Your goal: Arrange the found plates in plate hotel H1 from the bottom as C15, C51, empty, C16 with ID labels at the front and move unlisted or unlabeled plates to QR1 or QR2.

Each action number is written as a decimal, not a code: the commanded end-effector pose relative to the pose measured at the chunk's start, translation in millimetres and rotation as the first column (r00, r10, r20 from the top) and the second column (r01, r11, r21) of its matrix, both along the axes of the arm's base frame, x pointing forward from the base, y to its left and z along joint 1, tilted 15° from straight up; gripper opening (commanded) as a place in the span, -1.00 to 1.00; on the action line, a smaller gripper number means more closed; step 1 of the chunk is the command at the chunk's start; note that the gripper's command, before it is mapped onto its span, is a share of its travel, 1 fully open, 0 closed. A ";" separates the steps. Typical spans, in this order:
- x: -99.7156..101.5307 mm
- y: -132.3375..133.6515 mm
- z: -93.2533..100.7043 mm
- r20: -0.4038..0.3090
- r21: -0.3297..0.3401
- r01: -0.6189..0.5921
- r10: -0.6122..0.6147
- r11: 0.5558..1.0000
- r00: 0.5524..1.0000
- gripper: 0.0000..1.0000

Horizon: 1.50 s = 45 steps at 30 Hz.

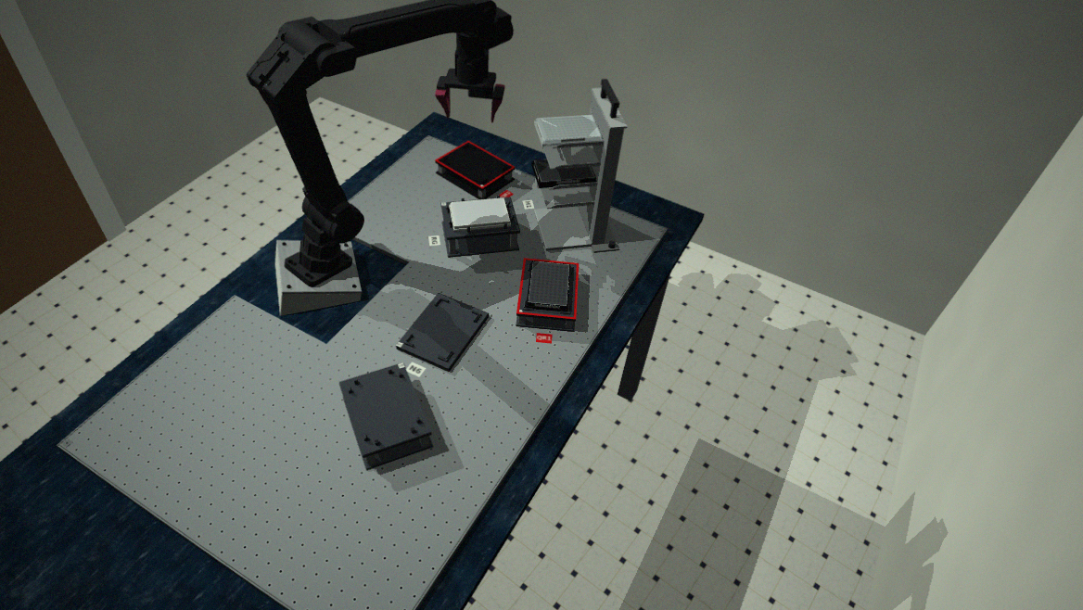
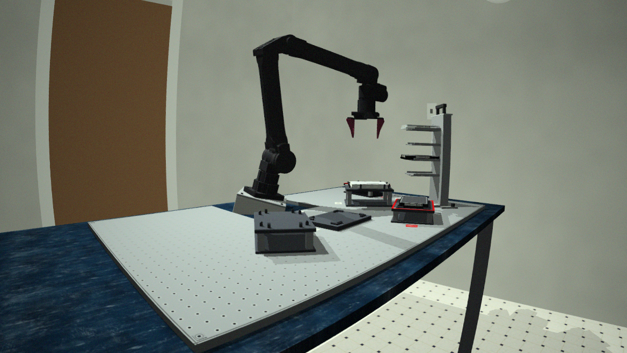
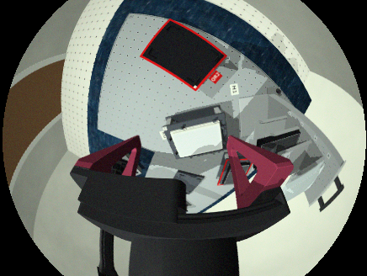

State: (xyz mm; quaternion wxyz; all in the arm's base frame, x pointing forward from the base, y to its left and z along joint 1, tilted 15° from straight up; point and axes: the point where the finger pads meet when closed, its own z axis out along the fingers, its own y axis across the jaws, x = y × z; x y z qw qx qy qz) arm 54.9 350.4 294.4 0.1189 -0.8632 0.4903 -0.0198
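The black arm rises from its base, bends at the elbow and reaches across to hang its gripper pointing straight down, fingers spread wide and holding nothing, high above the dark nest that holds a white plate, left of the plate hotel, where a white plate lies on the top shelf and a dark plate lower down.

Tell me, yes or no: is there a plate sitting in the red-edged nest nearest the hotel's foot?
Yes, the top view shows a dark plate lying inside the red-edged nest by the hotel.
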 end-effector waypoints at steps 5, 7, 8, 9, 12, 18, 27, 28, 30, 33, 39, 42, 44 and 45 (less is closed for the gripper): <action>13.2 -16.8 16.8 -0.036 0.064 0.160 -0.158 0.985 0.987 1.00; 19.0 -14.7 29.7 -0.049 0.105 0.204 -0.200 0.973 0.979 1.00; 20.6 -22.2 16.7 -0.053 0.077 0.227 -0.223 0.971 0.973 1.00; 22.9 -24.7 16.5 -0.059 0.079 0.249 -0.245 0.965 0.968 1.00; 29.9 -32.3 15.8 -0.076 0.081 0.315 -0.309 0.946 0.948 1.00; 44.1 -46.4 14.8 -0.111 0.088 0.441 -0.431 0.893 0.895 1.00; 61.2 -60.8 17.9 -0.156 0.100 0.578 -0.561 0.810 0.813 1.00; 64.2 -61.5 21.4 -0.165 0.109 0.596 -0.577 0.795 0.800 1.00; 68.3 -67.9 13.8 -0.173 0.096 0.633 -0.613 0.768 0.771 1.00; 76.5 -72.3 23.0 -0.197 0.111 0.684 -0.658 0.721 0.726 1.00; 84.8 -84.4 12.7 -0.214 0.088 0.748 -0.721 0.657 0.659 1.00; 95.0 -85.3 30.6 -0.247 0.121 0.790 -0.753 0.601 0.610 1.00; 95.6 -89.6 22.6 -0.252 0.100 0.818 -0.781 0.566 0.571 1.00; 96.0 -89.4 22.8 -0.259 0.100 0.831 -0.793 0.547 0.552 1.00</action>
